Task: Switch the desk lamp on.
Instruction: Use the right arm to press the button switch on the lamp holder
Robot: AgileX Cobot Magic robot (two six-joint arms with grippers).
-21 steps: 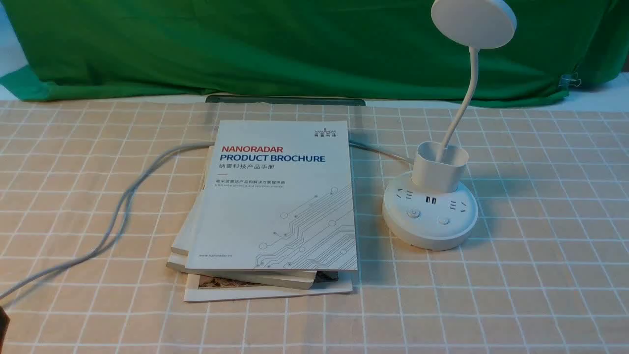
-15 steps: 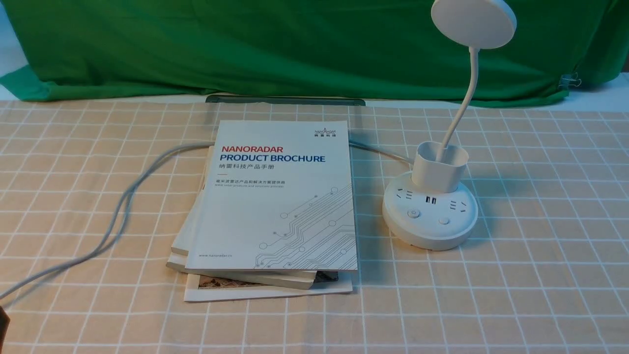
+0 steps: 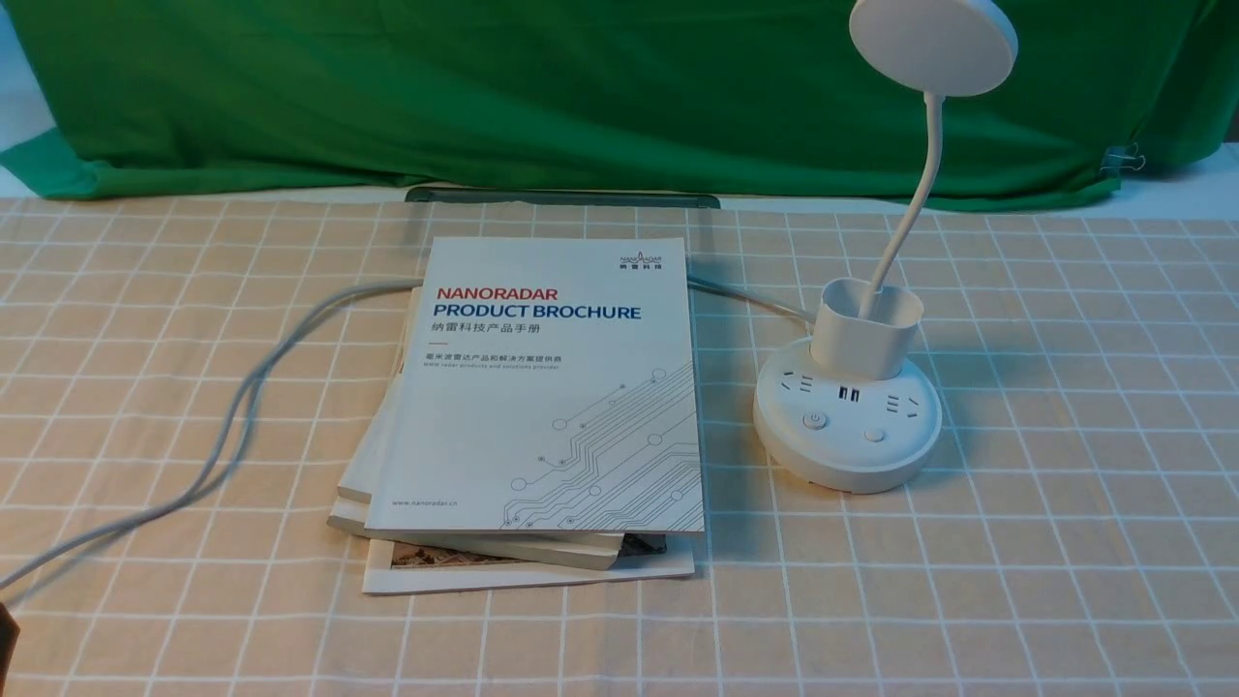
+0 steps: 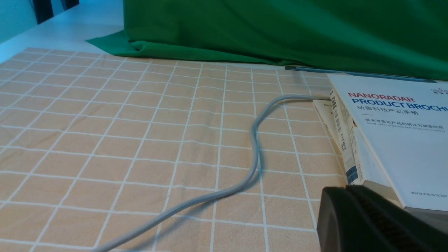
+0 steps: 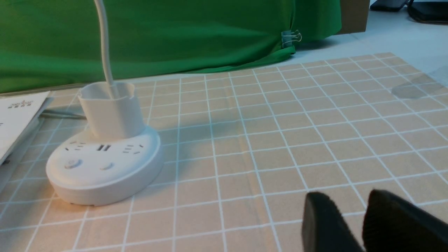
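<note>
The white desk lamp stands right of centre on the checked cloth. Its disc head (image 3: 934,44) is raised on a thin neck (image 3: 915,194) that rises from the cup holder (image 3: 864,331). The round base (image 3: 847,455) carries sockets and two buttons (image 3: 816,421) (image 3: 875,435). No light shows from the head. The base also shows in the right wrist view (image 5: 105,171). My right gripper (image 5: 353,199) is slightly open and empty, low over the cloth, well apart from the base. My left gripper (image 4: 345,189) is shut and empty, well short of the books.
A stack of books topped by a white brochure (image 3: 547,387) lies left of the lamp. A grey cable (image 3: 242,397) runs from under the books to the front left edge. A dark flat bar (image 3: 561,197) lies behind the books. A green cloth (image 3: 581,87) hangs at the back.
</note>
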